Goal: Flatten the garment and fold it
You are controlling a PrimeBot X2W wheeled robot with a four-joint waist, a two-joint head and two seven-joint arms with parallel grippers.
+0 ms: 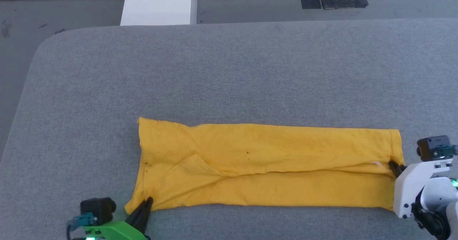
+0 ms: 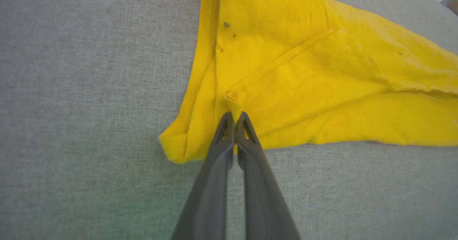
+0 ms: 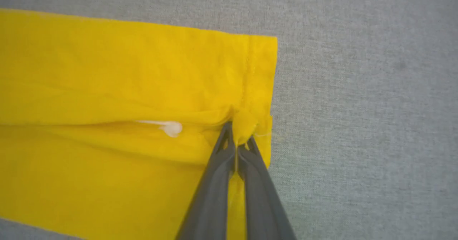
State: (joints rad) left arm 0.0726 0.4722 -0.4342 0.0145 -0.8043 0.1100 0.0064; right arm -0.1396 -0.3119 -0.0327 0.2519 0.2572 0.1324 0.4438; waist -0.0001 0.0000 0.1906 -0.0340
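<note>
Left gripper (image 1: 147, 200), one, sits lowest in the head view with a green body. Its two dark fingers (image 2: 247, 132) are pressed together and pinch the near left corner of the shirt (image 1: 264, 168), with a sliver of yellow cloth showing between them in the left wrist view. Right gripper (image 1: 392, 165), one, has a white body that is cut off by the frame edge. Its two fingers (image 3: 220, 150) are closed on a small bunch of cloth at the shirt's right end, just beside the hem. One yellow shirt lies on the near part of the grey table (image 1: 229, 72), folded into a long band running left to right, and both ends are held. One seam runs along the band where the layers overlap. One sleeve hem (image 2: 279, 89) shows on top near the left end. One small white bit (image 3: 171, 128) peeks from the seam near the right gripper; I can't tell what it is. A few dark specks (image 2: 226, 25) on the cloth are too small to read. One white block (image 1: 159, 4) stands on the floor (image 1: 71, 11) past the table's far edge, with its top cut off.
</note>
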